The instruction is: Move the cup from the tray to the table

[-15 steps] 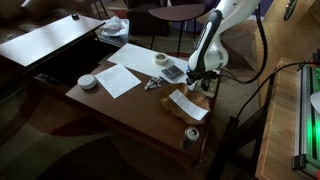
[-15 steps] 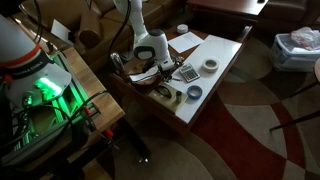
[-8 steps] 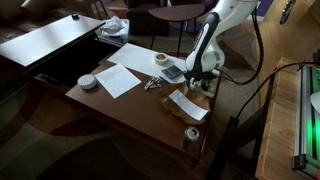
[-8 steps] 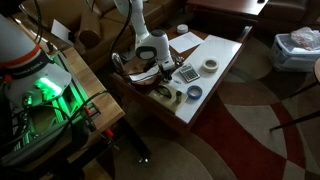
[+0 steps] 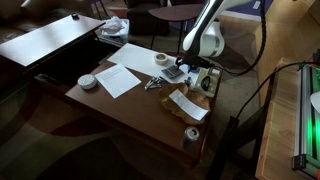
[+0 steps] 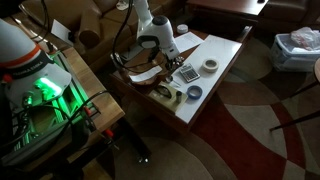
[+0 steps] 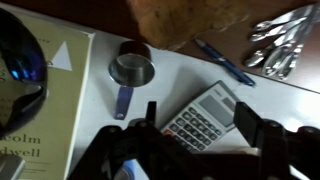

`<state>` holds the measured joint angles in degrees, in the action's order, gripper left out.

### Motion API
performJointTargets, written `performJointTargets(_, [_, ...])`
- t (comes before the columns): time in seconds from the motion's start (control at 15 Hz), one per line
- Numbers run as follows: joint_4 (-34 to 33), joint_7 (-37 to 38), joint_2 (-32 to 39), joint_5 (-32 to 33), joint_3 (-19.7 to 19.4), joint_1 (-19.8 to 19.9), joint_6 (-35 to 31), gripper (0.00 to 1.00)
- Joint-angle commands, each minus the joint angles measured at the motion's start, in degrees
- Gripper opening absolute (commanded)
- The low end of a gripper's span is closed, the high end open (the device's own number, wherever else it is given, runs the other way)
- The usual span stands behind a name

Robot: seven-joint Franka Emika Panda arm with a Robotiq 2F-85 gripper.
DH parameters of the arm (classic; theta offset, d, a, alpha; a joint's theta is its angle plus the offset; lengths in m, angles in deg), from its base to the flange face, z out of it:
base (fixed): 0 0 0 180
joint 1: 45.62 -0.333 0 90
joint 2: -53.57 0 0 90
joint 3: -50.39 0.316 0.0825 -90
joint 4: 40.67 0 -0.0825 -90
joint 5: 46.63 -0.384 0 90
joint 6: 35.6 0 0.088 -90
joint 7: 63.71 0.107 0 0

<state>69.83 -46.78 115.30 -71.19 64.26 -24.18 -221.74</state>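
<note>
A small metal cup [image 7: 132,68] with a blue handle stands upright on the table's pale-looking top [image 7: 190,70], next to a brown rough-surfaced thing [image 7: 185,20] that may be the tray. My gripper [image 7: 200,118] hovers above the calculator, a little apart from the cup, with its jaws wide open and nothing between them. In both exterior views the gripper [image 5: 196,68] [image 6: 170,62] hangs over the dark brown table [image 5: 110,105] [image 6: 215,85] near its edge. The cup is too small to make out there.
A calculator [image 7: 205,112] lies under the gripper, with a blue pen [image 7: 225,62] and cutlery [image 7: 280,45] beyond it. Sheets of paper [image 5: 118,78], tape rolls [image 5: 161,60] and a round dark object [image 5: 88,81] share the table. A paler table [image 5: 50,40] stands behind.
The gripper was low at the table's edge and shut. It has opened and lifted up and away, leaving nothing in its jaws.
</note>
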Motion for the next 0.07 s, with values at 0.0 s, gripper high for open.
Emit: performJointTargets(0.0, [1.9, -0.9, -1.8, 2.0, 2.7, 3.0, 0.0, 0.93])
